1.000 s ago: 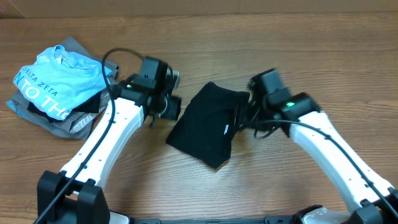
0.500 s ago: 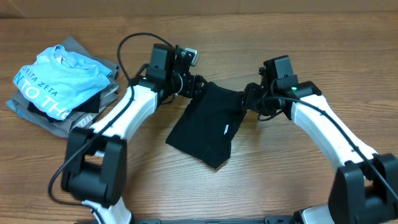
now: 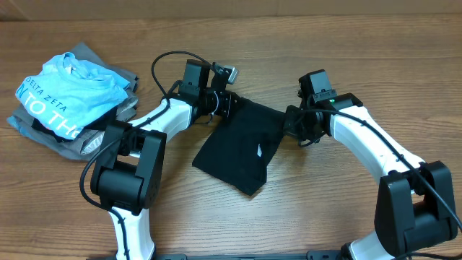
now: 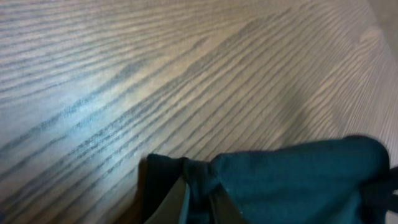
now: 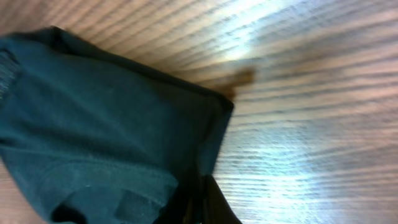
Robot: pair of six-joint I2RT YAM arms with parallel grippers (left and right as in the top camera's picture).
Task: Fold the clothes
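The black T-shirt (image 3: 242,144) lies loosely folded at the centre of the table (image 3: 325,209); the left gripper (image 3: 229,105) is at its far left corner, apparently clenched on a bunched edge, though the wrist view is blurred; the right gripper (image 3: 289,124) is clamped tight on the far right corner; a light-blue tee (image 3: 68,90) lies well apart to the left

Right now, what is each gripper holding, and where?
Both hold the black T-shirt: left gripper pinches its far left corner, right gripper its far right corner.

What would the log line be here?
left gripper: shut on black T-shirt, far-left corner | right gripper: shut on black T-shirt, far-right corner
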